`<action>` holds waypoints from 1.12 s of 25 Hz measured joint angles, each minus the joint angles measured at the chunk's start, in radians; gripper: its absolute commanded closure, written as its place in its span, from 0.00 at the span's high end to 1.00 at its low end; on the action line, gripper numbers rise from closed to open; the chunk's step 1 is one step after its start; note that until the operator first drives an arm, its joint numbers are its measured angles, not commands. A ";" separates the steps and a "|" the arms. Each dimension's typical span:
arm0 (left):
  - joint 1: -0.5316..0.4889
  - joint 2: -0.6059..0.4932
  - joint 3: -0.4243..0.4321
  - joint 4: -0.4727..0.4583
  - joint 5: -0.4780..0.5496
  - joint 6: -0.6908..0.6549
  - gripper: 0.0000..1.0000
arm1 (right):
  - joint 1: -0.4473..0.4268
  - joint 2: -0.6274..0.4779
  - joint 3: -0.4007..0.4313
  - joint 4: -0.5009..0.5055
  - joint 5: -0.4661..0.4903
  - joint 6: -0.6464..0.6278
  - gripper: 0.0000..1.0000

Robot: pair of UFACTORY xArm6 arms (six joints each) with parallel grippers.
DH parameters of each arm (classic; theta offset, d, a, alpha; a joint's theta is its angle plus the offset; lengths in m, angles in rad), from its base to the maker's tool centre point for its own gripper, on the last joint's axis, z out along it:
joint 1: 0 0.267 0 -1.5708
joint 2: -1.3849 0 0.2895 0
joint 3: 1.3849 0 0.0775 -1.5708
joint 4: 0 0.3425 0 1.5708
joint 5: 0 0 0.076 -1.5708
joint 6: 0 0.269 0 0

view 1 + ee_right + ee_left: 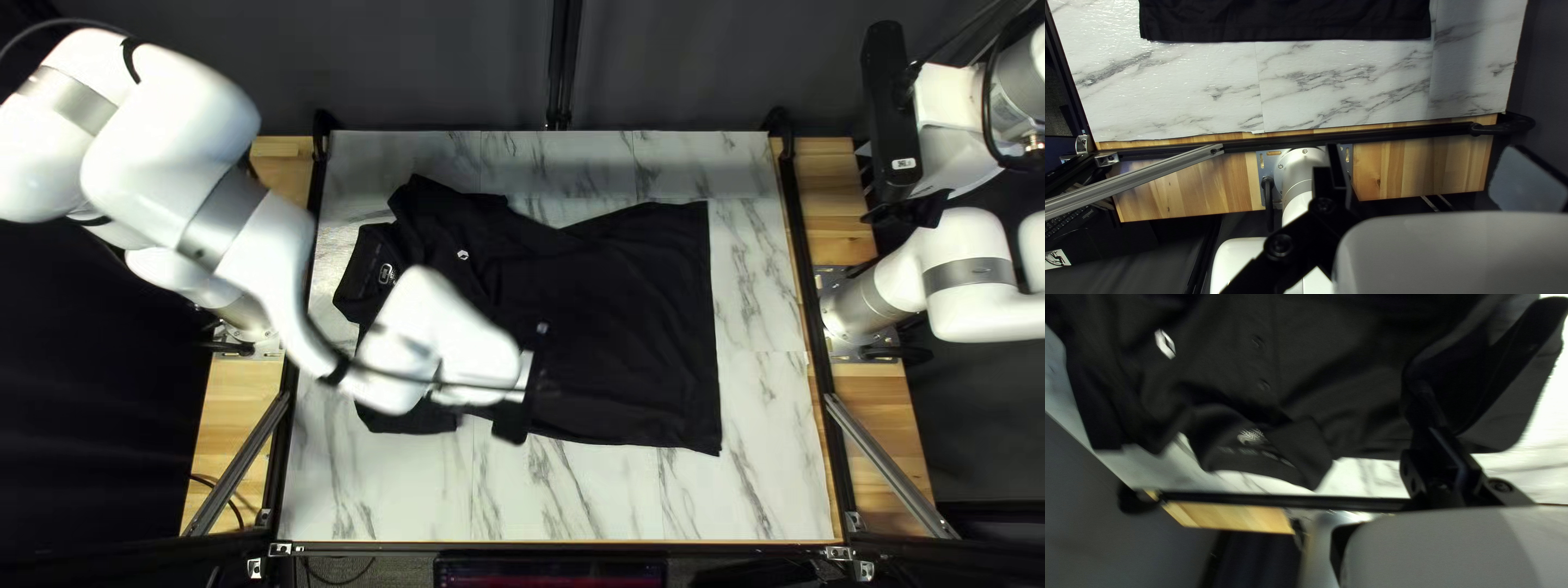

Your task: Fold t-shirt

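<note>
A black polo shirt [620,327] lies flat on the marble table top [759,490], collar toward the left and hem toward the right. My left gripper [516,408] hangs low over the shirt's near edge, left of its middle. In the left wrist view the collar [1265,445], the button placket and a small white logo [1165,344] lie ahead of the gripper, all blurred. My right gripper [1421,163] is open and empty, held high off the table's right side. Only the shirt's hem [1286,20] shows in its view.
Black rails [804,269] and wooden strips [833,204] frame the marble top on both sides. My left arm's white links [245,245] reach across the table's left part and hide the shirt's near-left corner. Bare marble lies in front of the shirt and to its right.
</note>
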 measured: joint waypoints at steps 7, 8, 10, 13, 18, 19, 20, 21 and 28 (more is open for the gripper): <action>-0.037 -0.052 0.158 -0.042 -0.142 -0.033 1.00 | 0.000 0.000 0.000 0.000 0.000 0.000 1.00; -0.070 -0.066 0.165 -0.045 -0.139 -0.081 1.00 | 0.000 0.000 0.000 0.000 0.000 0.000 1.00; -0.146 -0.083 0.163 -0.051 -0.122 -0.189 1.00 | 0.000 0.000 0.000 0.000 0.000 0.000 1.00; -0.258 -0.061 0.109 -0.059 -0.099 -0.349 1.00 | 0.000 0.000 0.000 0.000 0.000 0.000 1.00; -0.354 0.081 -0.037 -0.051 -0.087 -0.557 1.00 | 0.000 0.000 0.000 0.000 0.000 0.000 1.00; -0.362 0.115 -0.069 -0.042 -0.082 -0.596 1.00 | 0.000 0.000 0.000 0.000 0.000 0.000 1.00; -0.367 0.141 -0.092 -0.034 -0.078 -0.625 1.00 | 0.000 0.000 0.000 0.000 0.000 0.000 1.00; -0.372 0.165 -0.112 -0.024 -0.072 -0.652 1.00 | 0.000 0.000 0.000 0.000 0.000 0.000 1.00; -0.366 0.221 -0.108 0.031 -0.076 -0.731 1.00 | 0.000 0.000 0.000 0.000 0.000 0.000 1.00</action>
